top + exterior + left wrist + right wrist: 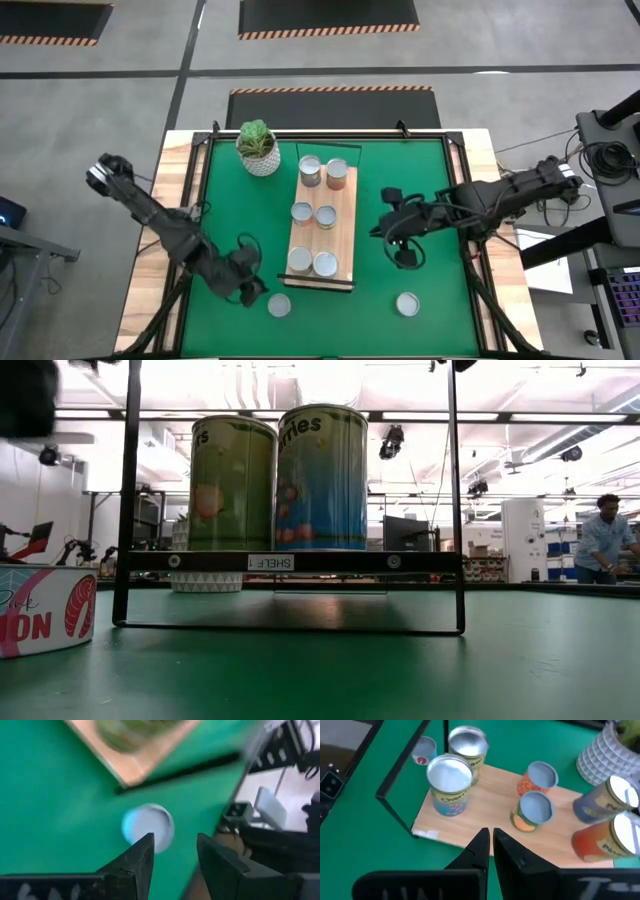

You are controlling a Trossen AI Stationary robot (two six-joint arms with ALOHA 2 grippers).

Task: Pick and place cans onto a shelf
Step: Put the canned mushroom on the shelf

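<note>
Altogether eight cans: six stand in three pairs on the shelf (322, 226), one (279, 305) lies on the green mat (225, 215) just off its near end, another (407, 304) farther right. Left gripper (252, 293), fingers partly apart and empty, sits beside the first. Right gripper (405, 257) hovers closed, empty, right of the shelf.

A small white tag (269, 562) at the centre of the low view is reading "SHELF 1" mirrored, sitting on the shelf (290, 562) edge. Above it, a blue can (322, 478) is showing "rries". At lower left, a pink-and-white can (45, 610) is showing "ON".
</note>
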